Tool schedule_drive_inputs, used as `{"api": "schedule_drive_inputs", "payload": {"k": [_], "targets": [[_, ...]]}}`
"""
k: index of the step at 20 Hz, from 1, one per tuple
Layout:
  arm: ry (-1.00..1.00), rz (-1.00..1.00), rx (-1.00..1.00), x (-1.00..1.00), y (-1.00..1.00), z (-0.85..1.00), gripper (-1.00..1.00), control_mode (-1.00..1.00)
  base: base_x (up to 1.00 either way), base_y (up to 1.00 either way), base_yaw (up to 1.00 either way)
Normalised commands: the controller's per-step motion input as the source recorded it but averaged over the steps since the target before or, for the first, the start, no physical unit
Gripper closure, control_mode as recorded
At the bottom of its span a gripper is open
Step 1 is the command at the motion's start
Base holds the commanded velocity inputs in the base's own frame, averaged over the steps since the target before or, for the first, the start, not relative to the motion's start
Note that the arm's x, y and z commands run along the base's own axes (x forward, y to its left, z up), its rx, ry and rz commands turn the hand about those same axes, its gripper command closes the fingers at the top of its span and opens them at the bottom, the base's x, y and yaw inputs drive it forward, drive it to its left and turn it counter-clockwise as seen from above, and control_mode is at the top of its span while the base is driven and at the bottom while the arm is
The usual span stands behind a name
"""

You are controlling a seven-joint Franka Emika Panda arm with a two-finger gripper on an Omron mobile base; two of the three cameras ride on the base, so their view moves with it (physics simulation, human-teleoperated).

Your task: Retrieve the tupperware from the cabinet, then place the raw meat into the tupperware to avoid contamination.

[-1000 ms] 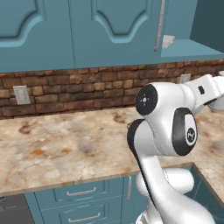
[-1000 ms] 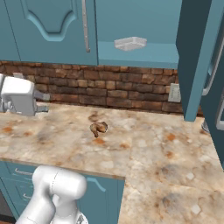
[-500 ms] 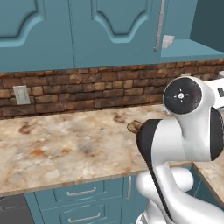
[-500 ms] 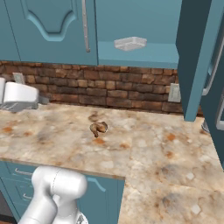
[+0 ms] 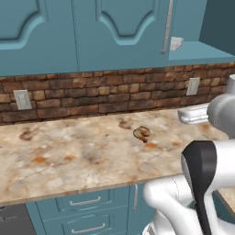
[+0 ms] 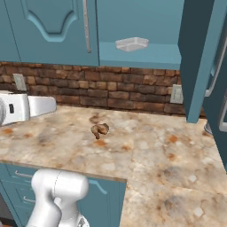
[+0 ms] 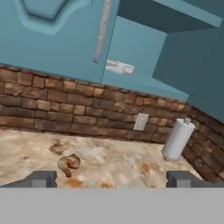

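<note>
The tupperware [image 5: 176, 43] [image 6: 131, 44] [image 7: 119, 67], a shallow whitish container, lies on the low shelf of the open teal cabinet [image 5: 197, 53] [image 6: 142, 55]. The raw meat [image 5: 142, 133] [image 6: 100, 130] [image 7: 69, 163], a curled brown lump, rests on the marble counter [image 6: 146, 155] below and left of that shelf. My gripper [image 7: 111, 179] is open and holds nothing. It hovers over the counter's front part and faces the brick wall. The meat lies ahead of its left fingertip [image 7: 41, 178], and the tupperware is high above.
The cabinet's open door [image 6: 199, 57] juts out over the counter on the right. A white cylinder [image 7: 177, 140] stands in the right corner, a wall outlet [image 7: 140, 121] to its left. The neighbouring door [image 5: 119, 32] is closed. Teal drawers [image 5: 85, 202] run under the counter edge.
The arm's bulk has swung right in the left base view, uncovering the meat. The hand has shifted slightly over the counter. The jaws stay open.
</note>
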Motion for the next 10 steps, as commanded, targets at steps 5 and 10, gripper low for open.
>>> {"api": "schedule_drive_inputs", "payload": {"k": [5,10], "targets": [[-0.27,0.33,0.17,0.28,0.0,0.0,-1.0,-1.0,0.0,0.0,0.0],[-0.36,0.24,0.16,0.23,0.0,0.11,-1.0,-1.0,0.0,0.0,0.0]]}}
